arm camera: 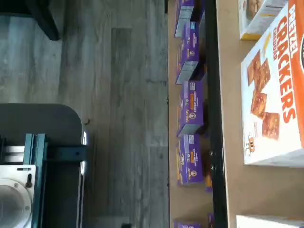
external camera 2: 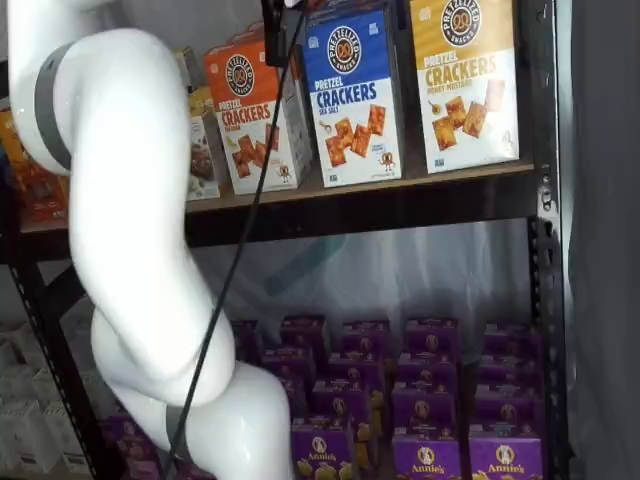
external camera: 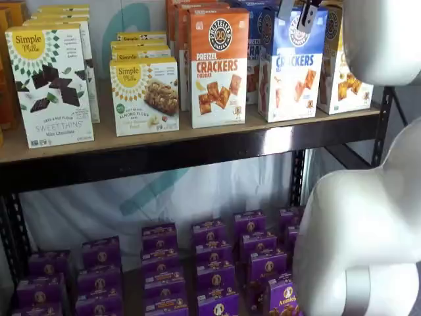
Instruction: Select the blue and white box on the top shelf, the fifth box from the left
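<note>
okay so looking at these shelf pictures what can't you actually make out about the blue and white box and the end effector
- End effector: only dark fingers hang from the top edge in both shelf views; a gap shows between them in one, but how far open is unclear.
- Blue and white box: its top is cut off by the frame edge and crossed by the fingers in one shelf view.
- Wrist view: shows the orange-topped box among others; at most an edge of the blue one is in it.
- Boxes behind the front row on the top shelf: hidden.

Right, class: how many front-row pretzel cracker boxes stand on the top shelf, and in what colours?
3. On the wooden top shelf: tall orange-topped cardboard box leftmost, blue and white box in the middle, yellow-topped box rightmost. More boxes stand behind, partly hidden.
</note>
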Controlling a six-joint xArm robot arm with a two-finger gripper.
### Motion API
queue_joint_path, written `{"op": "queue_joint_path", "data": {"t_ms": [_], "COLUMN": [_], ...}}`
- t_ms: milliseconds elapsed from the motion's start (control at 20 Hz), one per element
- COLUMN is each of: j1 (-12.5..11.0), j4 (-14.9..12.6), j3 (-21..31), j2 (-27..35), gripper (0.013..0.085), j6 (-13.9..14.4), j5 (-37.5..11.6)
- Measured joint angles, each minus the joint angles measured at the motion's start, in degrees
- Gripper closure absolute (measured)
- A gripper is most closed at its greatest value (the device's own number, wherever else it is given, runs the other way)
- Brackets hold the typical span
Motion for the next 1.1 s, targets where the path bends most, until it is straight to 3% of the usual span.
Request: {"op": "queue_joint_path", "data": {"t_ms": [100,250,450,650,700,900,1100], "j1": [1.5,1.7,0.4,-3.0,-3.3,-3.3,-4.0], "j4": [-2.6,-2.8,0.7,8.2,9.0,7.9,8.9], "j3": [1.5,3.6,5.9,8.2,8.9,10.3,11.2], "j2": [-0.9,-2.0,-3.5,-5.5,-6.0,-6.8,-6.5], "gripper": [0.0130,0.0130,0.0130,0.0130,0.0130,0.0130,0.0130], "j6": [0.0,0.0,0.1,0.0,-0.1,-1.2,-2.1], "j5": [-1.4,-2.8,-5.1,-9.5,-11.2,-16.7,-21.2]}}
